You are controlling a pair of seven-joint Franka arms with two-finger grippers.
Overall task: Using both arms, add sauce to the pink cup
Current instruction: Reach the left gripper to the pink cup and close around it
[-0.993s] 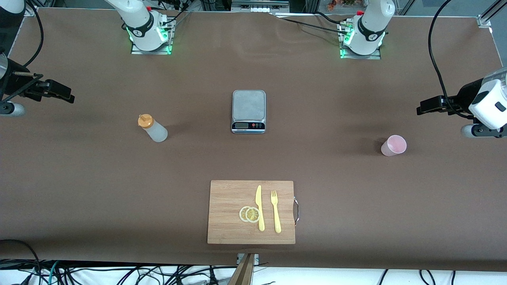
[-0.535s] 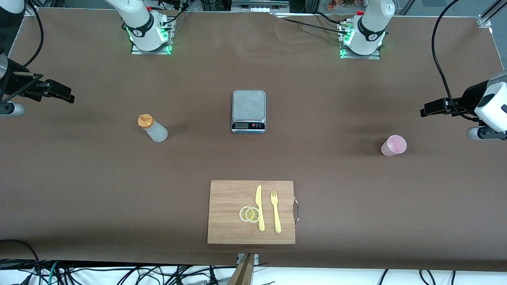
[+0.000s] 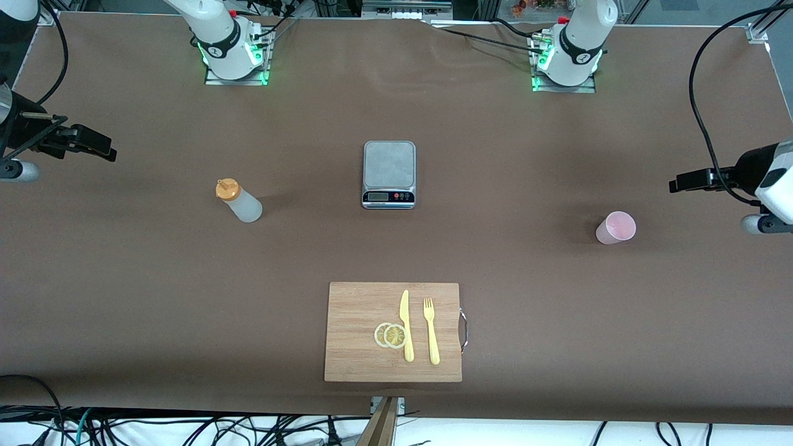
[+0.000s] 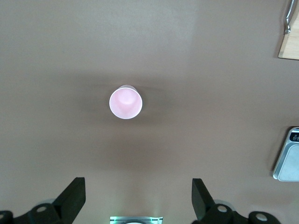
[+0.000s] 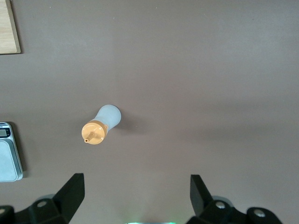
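**Grippers both clear of their targets, nothing held**

Left gripper (image 3: 681, 184) hung high over the table's (image 3: 495, 260) left-arm end, fingers (image 4: 72, 196) spread wide, empty. Pink cup (image 3: 616, 227) stood upright on the table below it, toward the table's middle from the fingertips, not touching them. In the left wrist view the cup (image 4: 125, 102) sat ahead of the spread jaws, roughly on their centreline, rim up, nothing visible inside.

Right gripper (image 3: 102, 150) was up over the right-arm end of the table, fingers (image 5: 70, 193) equally spread, empty. Sauce (image 3: 238, 201) stood on the table well apart from it, toward the table's middle, orange cap on top. In the right wrist view the bottle (image 5: 100, 125) showed ahead of the jaws, off their centreline toward the scale (image 5: 8, 151) side.

Scale (image 3: 389, 174) sat between bottle and cup, a little farther from the front camera than both. Its display and buttons were too small to read; no brand legible. No label visible on bottle or cup.

Cutting board (image 3: 393, 331) lay nearest the front camera, carrying two lemon slices (image 3: 390, 335), a yellow knife (image 3: 406, 325) and a yellow fork (image 3: 430, 330), well away from both grippers.
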